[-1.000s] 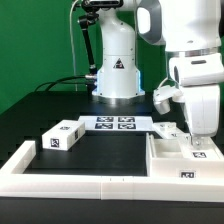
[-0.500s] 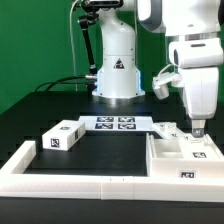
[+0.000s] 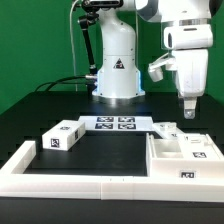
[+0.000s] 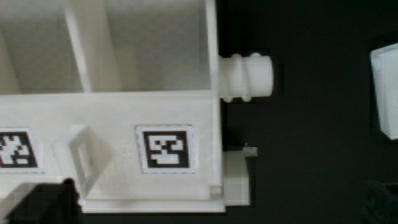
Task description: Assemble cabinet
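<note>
The cabinet (image 3: 184,152), a white box with inner compartments and black-and-white tags, lies at the exterior view's right inside the border rail. My gripper (image 3: 188,110) hangs above it, clear of it and holding nothing. The wrist view looks straight down on the cabinet (image 4: 125,60), with its dividers, a tag (image 4: 164,148) and a round white knob (image 4: 247,77) on its side. A dark fingertip (image 4: 25,200) shows at one edge, so the jaws stand wide apart.
A small white tagged block (image 3: 61,136) lies at the exterior view's left. The marker board (image 3: 112,123) lies at the robot base. The low white border rail (image 3: 70,183) runs along the front and left. A white edge (image 4: 388,90) shows beside the cabinet.
My gripper has risen up and sideways from the cabinet, from touching height to well above it. The cabinet and the small block have not moved.
</note>
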Controlling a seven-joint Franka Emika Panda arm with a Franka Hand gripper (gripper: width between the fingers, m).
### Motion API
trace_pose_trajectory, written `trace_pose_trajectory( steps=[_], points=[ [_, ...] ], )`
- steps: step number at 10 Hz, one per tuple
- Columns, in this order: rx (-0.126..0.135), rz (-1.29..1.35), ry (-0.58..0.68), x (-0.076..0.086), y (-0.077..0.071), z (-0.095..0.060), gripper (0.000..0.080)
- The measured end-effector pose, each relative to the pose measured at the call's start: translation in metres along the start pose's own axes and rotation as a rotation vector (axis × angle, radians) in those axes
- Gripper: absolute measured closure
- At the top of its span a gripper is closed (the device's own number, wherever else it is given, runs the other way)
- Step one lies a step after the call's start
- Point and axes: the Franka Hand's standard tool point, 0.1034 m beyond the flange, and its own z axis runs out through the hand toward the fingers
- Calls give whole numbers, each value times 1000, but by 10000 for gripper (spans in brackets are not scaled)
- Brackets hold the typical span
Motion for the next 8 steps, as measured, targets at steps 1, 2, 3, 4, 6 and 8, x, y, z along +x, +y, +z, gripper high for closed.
trace_pose_trajectory(
  steps=[1, 2, 3, 4, 6, 8],
  points=[
    [0, 0, 0, 0, 0, 0, 2],
    [-15, -59, 6, 0, 0, 1, 2],
    [-35, -143, 16, 0, -5, 4, 2],
    [-28, -200, 14, 0, -14, 7, 2],
    [-18, -285, -1, 3, -24, 11, 2],
    [-15, -292, -9, 4, -28, 13, 2]
  ],
)
